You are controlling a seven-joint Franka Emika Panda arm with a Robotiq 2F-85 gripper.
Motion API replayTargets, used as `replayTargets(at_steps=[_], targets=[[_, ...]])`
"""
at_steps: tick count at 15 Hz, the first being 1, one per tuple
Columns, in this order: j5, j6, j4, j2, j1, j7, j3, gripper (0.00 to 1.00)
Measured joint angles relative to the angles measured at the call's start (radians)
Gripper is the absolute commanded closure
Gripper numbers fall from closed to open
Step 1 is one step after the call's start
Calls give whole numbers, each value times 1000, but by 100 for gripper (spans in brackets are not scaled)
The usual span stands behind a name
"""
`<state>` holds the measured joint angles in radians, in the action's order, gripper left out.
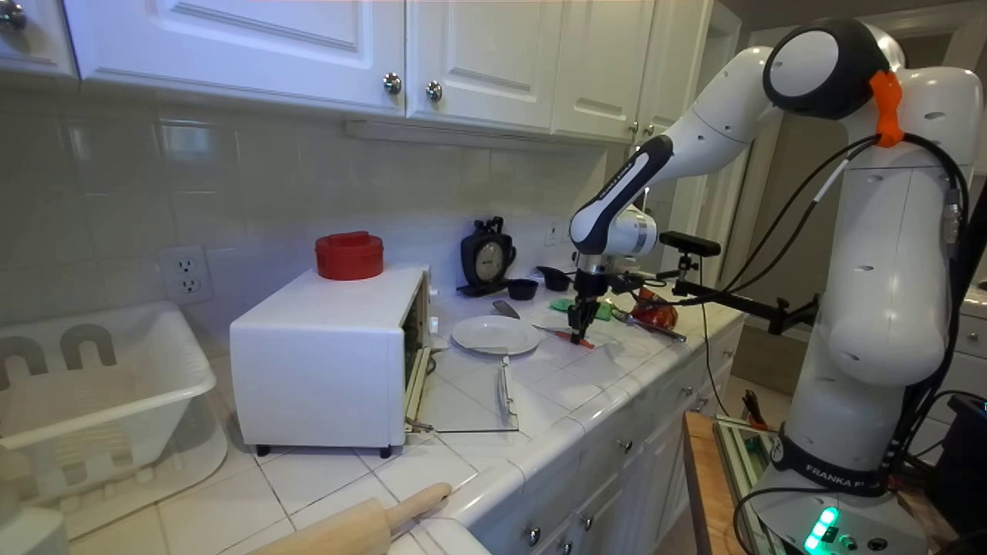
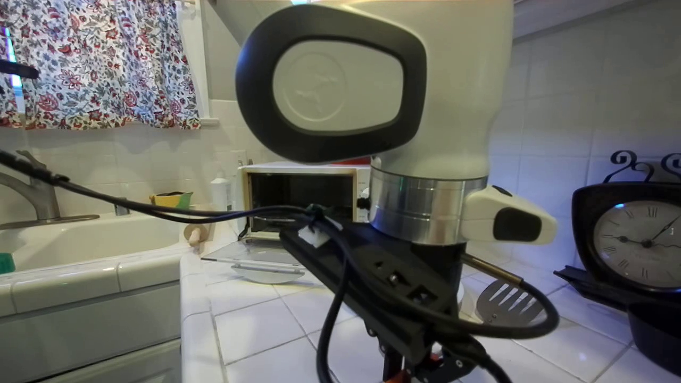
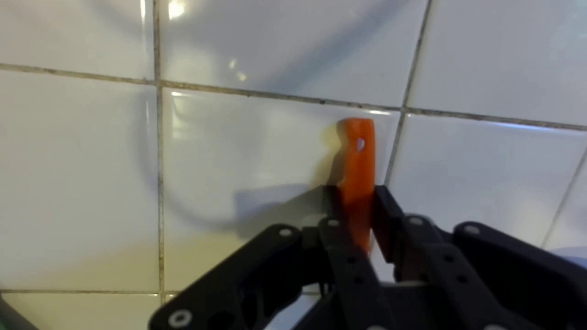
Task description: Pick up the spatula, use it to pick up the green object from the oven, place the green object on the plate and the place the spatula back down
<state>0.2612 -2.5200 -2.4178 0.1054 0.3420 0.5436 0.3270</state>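
- Right of centre in the wrist view, the pincer (image 3: 357, 195) is pinched on an orange handle (image 3: 360, 167), apparently of the spatula (image 1: 506, 309).
- Lower right of an exterior view: its slotted blade (image 2: 500, 308), on the table (image 2: 252, 325).
- Probably light, stiff, slick; a mid-handle hold should limit twisting.

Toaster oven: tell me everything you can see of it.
The white, boxy oven looks like painted metal and stands upright on short black feet on the tiled counter. Its glass door is folded down, with a handle along the outer edge. The interior is too dark to read; a control panel shows partly. A round red container rests on top. Whether the door touches the plate is unclear.
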Motion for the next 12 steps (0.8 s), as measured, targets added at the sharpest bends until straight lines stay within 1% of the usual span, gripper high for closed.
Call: replayTargets(at_steps=[1,6,8,12], targets=[[0,-2,0,0,1,4,-1,95],[-17,-7,-1,-2,4,18,-1,95],[-80,-21,-9,-16,7,10,5,95],[-295,-38,-52,-89,13,-39,39,95]])
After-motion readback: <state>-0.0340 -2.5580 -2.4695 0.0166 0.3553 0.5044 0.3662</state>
